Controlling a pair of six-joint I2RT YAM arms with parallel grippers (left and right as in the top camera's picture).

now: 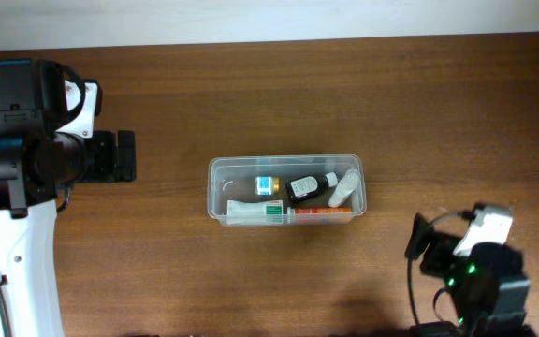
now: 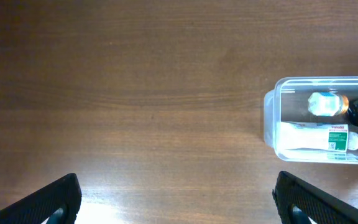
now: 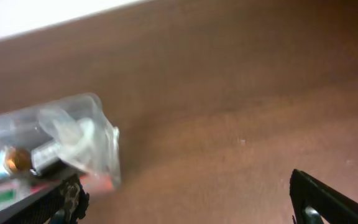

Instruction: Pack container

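Container (image 1: 284, 160) sits mid-counter (image 1: 438, 112). Inside, a tube (image 1: 251, 212) lies along the near wall, with 3 bottles behind it: small bottle (image 1: 267, 185) left, bigger bottle (image 1: 304, 187) middle, slanted bottle (image 1: 344, 188) right. Left end effector (image 1: 131, 155) is well off to its left, right end effector (image 1: 417, 241) past the front-right corner.

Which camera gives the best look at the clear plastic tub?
The overhead view: the whole container shows sharply, all four sides. The left wrist view crops one end; the right wrist view is blurred and shows only part.
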